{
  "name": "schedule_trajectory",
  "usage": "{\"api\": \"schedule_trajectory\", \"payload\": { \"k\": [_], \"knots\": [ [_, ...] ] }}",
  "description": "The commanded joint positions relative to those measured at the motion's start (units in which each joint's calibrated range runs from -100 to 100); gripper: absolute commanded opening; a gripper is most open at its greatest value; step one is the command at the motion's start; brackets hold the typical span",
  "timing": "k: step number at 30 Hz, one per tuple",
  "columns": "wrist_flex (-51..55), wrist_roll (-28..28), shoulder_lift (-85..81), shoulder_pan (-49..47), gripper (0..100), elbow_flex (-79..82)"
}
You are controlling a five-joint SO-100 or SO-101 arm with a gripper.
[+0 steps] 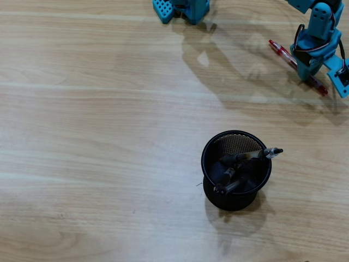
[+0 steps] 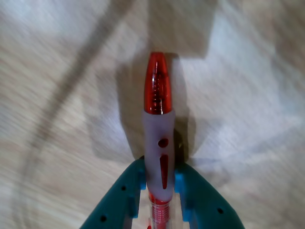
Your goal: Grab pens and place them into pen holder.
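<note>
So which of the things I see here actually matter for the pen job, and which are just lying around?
Part of the job:
- red pen, between the gripper fingers
- black mesh holder, with dark pens already inside

Just there:
- wooden table, which only carries everything
- blue robot base at the top edge of the overhead view

Red-and-frosted-white pen (image 2: pixel 158 143), teal pincer (image 2: pixel 159 191), black mesh pen holder (image 1: pixel 236 170), pale wood-grain table (image 1: pixel 98 136).

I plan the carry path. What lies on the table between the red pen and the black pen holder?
Nothing: in the overhead view the wood table is bare between the red pen, gripped by the gripper, and the pen holder.
</note>
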Motion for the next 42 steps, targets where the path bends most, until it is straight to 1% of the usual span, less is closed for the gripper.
{"api": "schedule_trajectory", "payload": {
  "k": [1, 6, 7, 10, 21, 23, 26, 29, 30, 31, 33, 34, 42],
  "knots": [
    [9.53, -0.09, -6.68, 1.18, 2, -2.30],
    [24.11, 0.33, -17.04, 5.75, 2, -4.47],
    [28.49, 0.33, -22.05, 7.49, 2, -4.02],
    [28.49, 0.96, -29.87, 10.14, 2, -1.48],
    [28.49, 2.11, -57.98, 23.40, 2, 20.87],
    [28.49, 5.09, -64.01, 28.61, 2, 23.95],
    [21.20, 9.18, -68.25, 34.65, 2, 26.39],
    [11.45, 12.21, -71.14, 39.22, 2, 28.56],
    [7.71, 12.84, -71.65, 40.50, 2, 29.20],
    [-0.03, 13.68, -71.91, 42.05, 2, 30.01],
    [-8.14, 13.99, -71.82, 42.79, 2, 30.19],
    [-15.98, 14.05, -70.80, 42.88, 2, 30.55],
    [-48.87, 13.94, -58.32, 42.88, 2, 30.19]
  ]
}}
